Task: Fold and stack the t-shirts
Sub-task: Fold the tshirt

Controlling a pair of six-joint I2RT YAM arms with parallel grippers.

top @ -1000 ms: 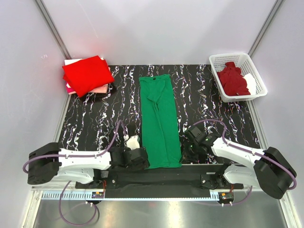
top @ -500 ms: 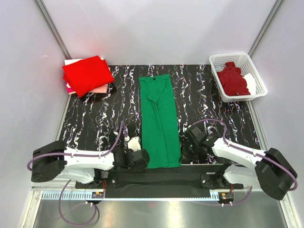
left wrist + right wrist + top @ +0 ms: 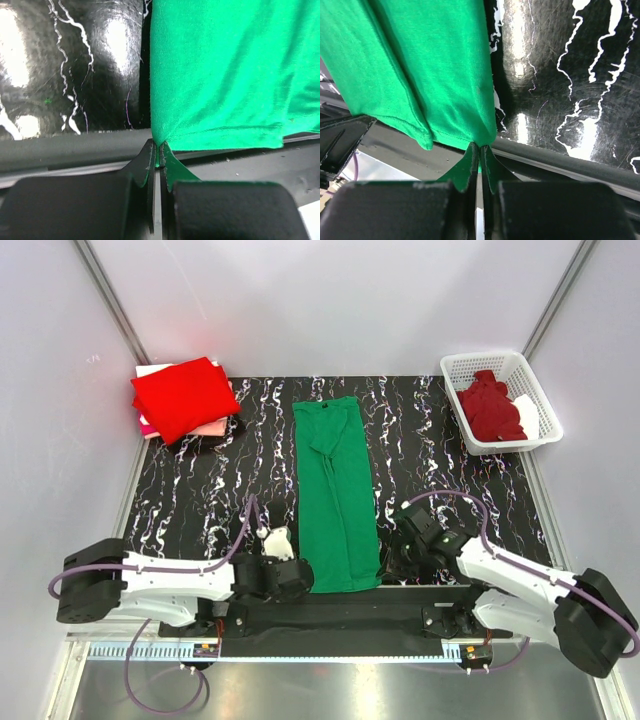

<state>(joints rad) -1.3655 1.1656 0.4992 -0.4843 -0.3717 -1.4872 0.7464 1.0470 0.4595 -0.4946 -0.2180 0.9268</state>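
At the near edge, the left tool [image 3: 157,150] has its two dark fingers pressed together on the near left corner of the emerald green cotton t-shirt [image 3: 225,75], with a thin sliver of green hem caught between them. The right tool [image 3: 480,149] is likewise clamped on the shirt's near right corner. Both corners sit right at the near rim of the glossy black worktop with white marble veins [image 3: 200,500], where the hem hangs just over onto the dark rail in front.

From above, the green shirt is a long narrow strip, folded lengthwise, running from that near rim straight away up the middle of the worktop. Its far end stops short of the back edge. There is bare worktop on both sides of the strip, about as wide on the left as on the right.

At the far left corner a folded bright red t-shirt [image 3: 183,395] tops a stack against the pale wall. Pale pink and white edges peek out beneath it, and something dark underneath is too hidden to make out.

At the far right, the white plastic lattice basket [image 3: 455,375] holds a crumpled dark maroon t-shirt [image 3: 490,408]. A bit of white cloth [image 3: 527,415] sits beside it, mostly covered.
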